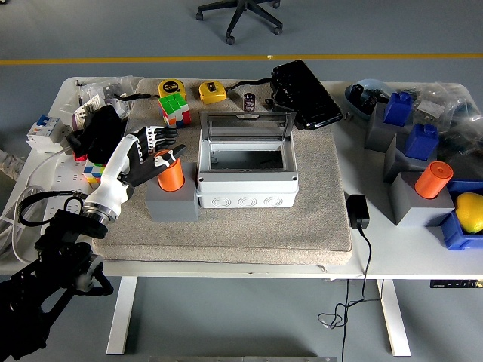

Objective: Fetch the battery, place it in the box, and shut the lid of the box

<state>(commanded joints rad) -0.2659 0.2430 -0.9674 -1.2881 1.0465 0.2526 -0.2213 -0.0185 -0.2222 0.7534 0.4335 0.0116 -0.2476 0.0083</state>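
An orange cylindrical battery stands upright in a grey block holder on the left part of the beige mat. My left hand comes in from the lower left. Its palm is a little to the left of the battery, the fingers are spread above and behind it, and the thumb lies across its top edge without closing on it. The grey box sits just right of the holder, with its transparent lid standing open at the back and its inside bare. My right arm is out of sight.
A second orange cylinder sits on a grey block at the right, near blue blocks and a yellow object. Behind the box are a colour cube, two tape measures, a small dark cylinder and a black case. A power adapter lies right of the mat.
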